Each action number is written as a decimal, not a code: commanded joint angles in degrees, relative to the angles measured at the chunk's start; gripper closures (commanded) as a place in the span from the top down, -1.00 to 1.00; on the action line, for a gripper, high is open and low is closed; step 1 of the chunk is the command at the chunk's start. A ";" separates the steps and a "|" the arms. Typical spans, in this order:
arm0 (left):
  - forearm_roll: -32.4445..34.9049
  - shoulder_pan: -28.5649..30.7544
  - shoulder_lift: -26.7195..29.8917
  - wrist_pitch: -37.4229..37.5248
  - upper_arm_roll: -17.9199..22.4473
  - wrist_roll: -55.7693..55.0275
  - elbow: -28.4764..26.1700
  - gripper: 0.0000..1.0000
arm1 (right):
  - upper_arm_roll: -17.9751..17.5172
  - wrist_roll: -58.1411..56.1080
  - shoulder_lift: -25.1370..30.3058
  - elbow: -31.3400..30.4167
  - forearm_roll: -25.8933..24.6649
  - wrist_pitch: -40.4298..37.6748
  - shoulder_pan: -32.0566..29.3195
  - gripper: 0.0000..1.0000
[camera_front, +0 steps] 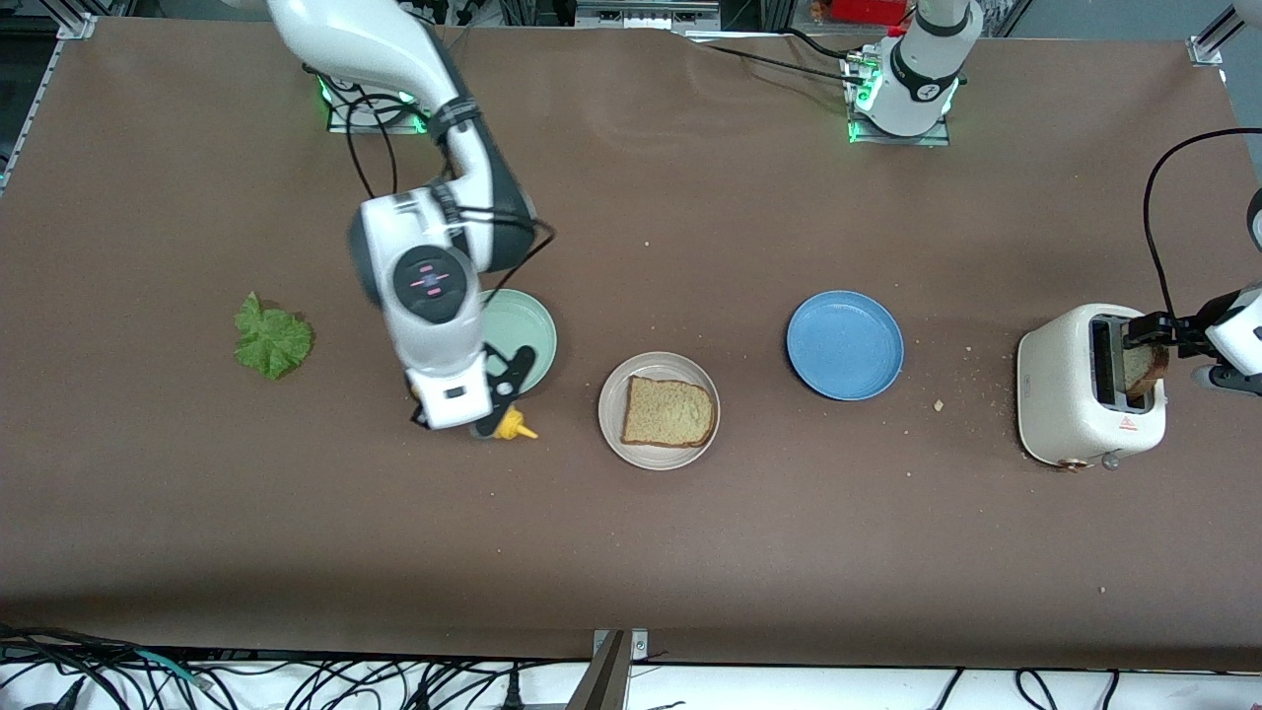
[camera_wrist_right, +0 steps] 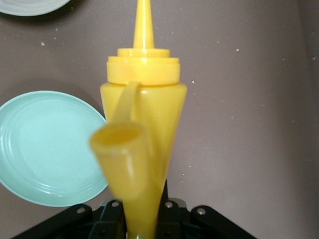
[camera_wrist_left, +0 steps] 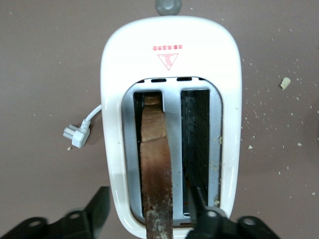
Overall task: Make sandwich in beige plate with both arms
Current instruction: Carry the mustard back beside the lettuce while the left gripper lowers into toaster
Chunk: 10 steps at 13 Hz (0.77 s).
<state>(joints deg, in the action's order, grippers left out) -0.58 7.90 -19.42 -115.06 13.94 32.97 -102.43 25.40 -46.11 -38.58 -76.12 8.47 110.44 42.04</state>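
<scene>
Left wrist view shows the left gripper (camera_wrist_left: pixel 149 219) with jaws spread either side of the bread slice (camera_wrist_left: pixel 155 174) standing in the toaster (camera_wrist_left: pixel 169 114); a skewed pinch could tear it. The right gripper (camera_front: pixel 493 399), angled down over the tabletop, pinches a yellow bottle (camera_wrist_right: pixel 142 129) beside the mint plate (camera_wrist_right: pixel 45 149). Nearby, the beige plate (camera_front: pixel 613 419) carries one slice (camera_front: pixel 668 411); the lettuce (camera_front: pixel 271 338) lies well apart.

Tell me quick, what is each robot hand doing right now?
Left gripper: open around the bread slice in the toaster, not yet squeezing it.
Right gripper: closed, holding the yellow bottle.
</scene>
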 commanded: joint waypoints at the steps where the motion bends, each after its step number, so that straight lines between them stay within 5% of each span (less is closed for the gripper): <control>1: -1.53 0.98 0.17 0.19 -0.49 3.42 1.27 -1.00 | -0.88 -9.05 4.03 -4.03 9.59 -0.13 -5.71 -1.00; 6: -1.53 0.98 0.43 1.15 -0.49 3.42 2.58 -1.00 | -0.79 -31.53 10.44 -17.11 28.84 0.57 -15.82 -1.00; 10: -1.44 0.80 0.61 11.68 -0.58 3.33 10.13 -1.00 | -0.71 -54.12 12.74 -27.40 42.65 -2.23 -24.88 -1.00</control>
<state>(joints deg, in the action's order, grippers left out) -0.59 8.13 -19.19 -108.94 13.75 34.42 -96.85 25.76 -91.61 -29.73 -96.49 45.88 109.32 20.31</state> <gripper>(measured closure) 0.916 0.789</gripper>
